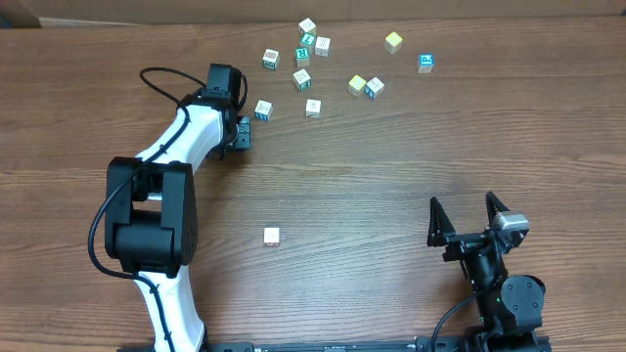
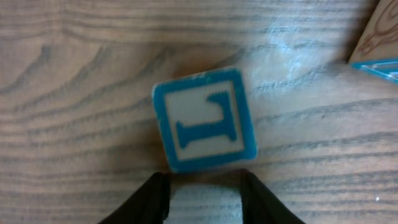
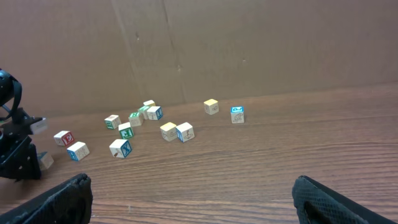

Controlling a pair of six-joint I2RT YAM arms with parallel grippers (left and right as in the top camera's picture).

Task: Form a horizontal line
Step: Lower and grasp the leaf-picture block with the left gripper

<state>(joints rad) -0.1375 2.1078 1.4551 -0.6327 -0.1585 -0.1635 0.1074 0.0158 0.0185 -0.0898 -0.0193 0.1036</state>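
Small letter cubes lie scattered over the far part of the wooden table; no horizontal line of touching cubes is in view. My left gripper (image 1: 244, 133) reaches toward a blue-framed letter cube (image 1: 262, 110). In the left wrist view that cube (image 2: 204, 119) lies flat on the table just beyond the gripper (image 2: 204, 186). The jaws stand slightly apart with bare wood between them and hold nothing. My right gripper (image 1: 462, 203) rests at the near right, wide open and empty, far from every cube.
A loose cluster of cubes (image 1: 303, 54) lies at the far centre, with two yellowish ones (image 1: 357, 85) (image 1: 393, 41) and a blue one (image 1: 425, 63) to its right. One whitish cube (image 1: 271, 236) sits alone near the middle. Another cube's edge (image 2: 379, 43) shows top right.
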